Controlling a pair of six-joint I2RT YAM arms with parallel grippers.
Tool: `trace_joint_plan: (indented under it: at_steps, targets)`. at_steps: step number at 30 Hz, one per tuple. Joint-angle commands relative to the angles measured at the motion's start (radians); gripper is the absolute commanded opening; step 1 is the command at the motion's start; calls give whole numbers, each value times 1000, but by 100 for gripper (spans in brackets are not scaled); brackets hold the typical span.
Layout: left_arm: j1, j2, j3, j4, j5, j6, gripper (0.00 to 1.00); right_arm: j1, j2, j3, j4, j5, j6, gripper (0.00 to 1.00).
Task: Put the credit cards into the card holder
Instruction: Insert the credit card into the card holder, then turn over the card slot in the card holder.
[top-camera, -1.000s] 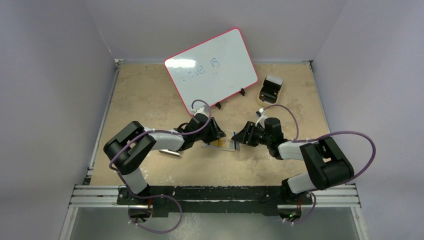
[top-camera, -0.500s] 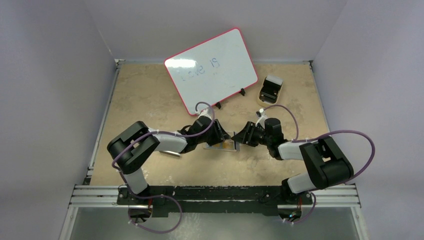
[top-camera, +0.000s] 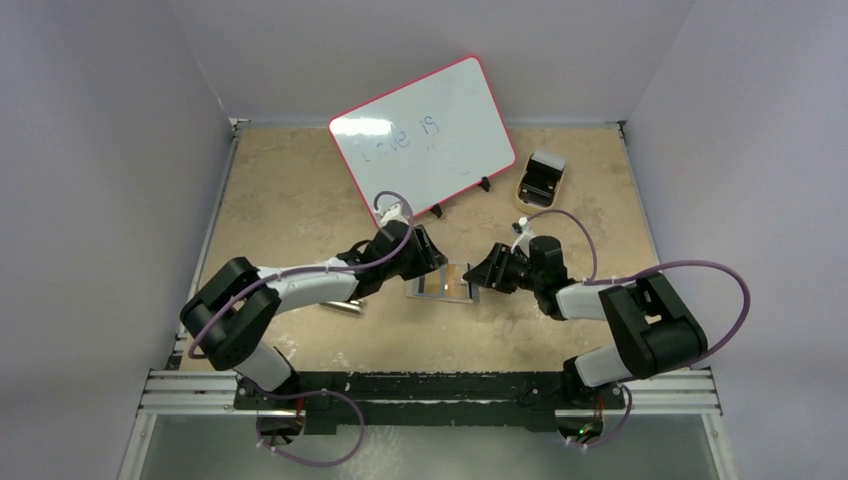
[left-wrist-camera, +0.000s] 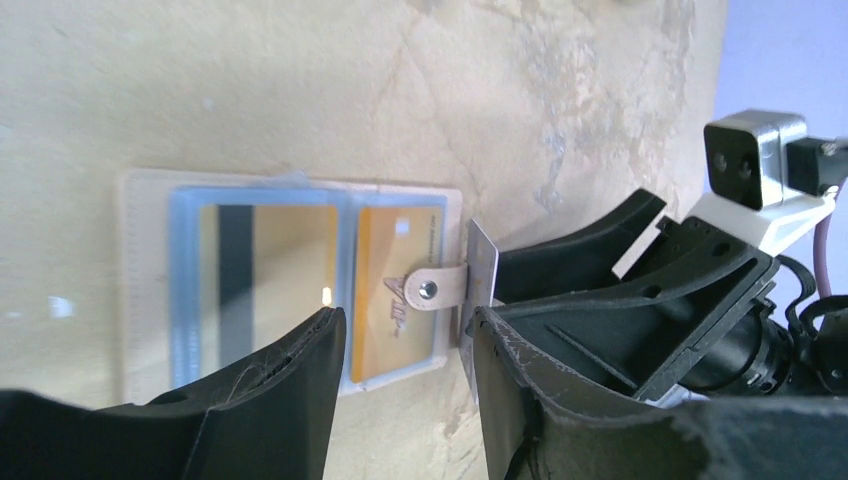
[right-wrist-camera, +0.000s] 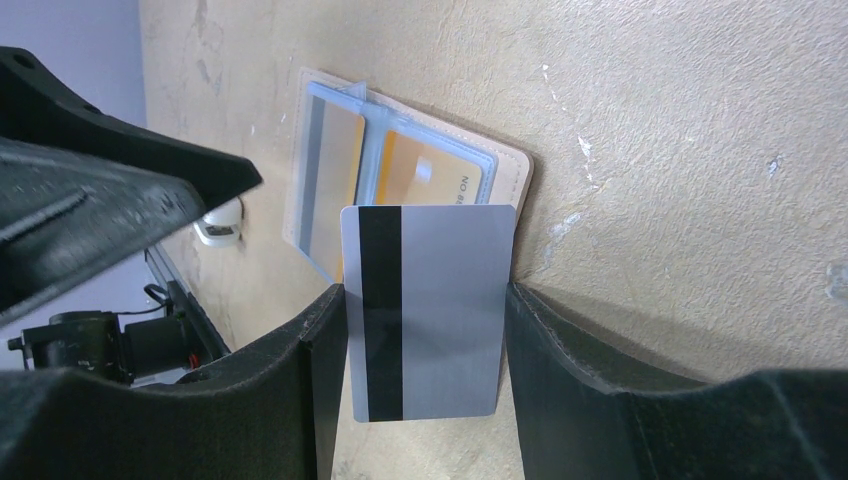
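Observation:
The card holder lies open and flat on the table, also seen from above as the card holder. Its clear sleeves hold a gold card with a black stripe and an orange card. The snap tab lies over the orange card. My left gripper hovers open just short of the holder's edge with nothing between its fingers. My right gripper is shut on a silver credit card by its long edges. That card's front edge touches the near edge of the card holder.
A red-framed whiteboard leans at the back. A tan tray with a dark inside sits at the back right. A pale flat item lies under my left forearm. The left gripper's black body fills the left of the right wrist view.
My left arm's elbow has swung out to the left, and its gripper has drawn back a little from the card holder with its jaws wider. The right arm and silver card have not moved.

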Motion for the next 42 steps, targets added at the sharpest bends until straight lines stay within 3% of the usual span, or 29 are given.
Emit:
trace_joint_plan:
  at_steps: [1,31,42]
  targets:
    - [34,-48,30,-103,-72,68,50,4,-17,-7,-30,0,-22,0]
    - [58,66,16,-55,-20,72,51,4,-12,-1,-33,0,-27,0]
    - [58,47,-3,74,123,-31,51,4,5,-5,-21,-3,-28,0]
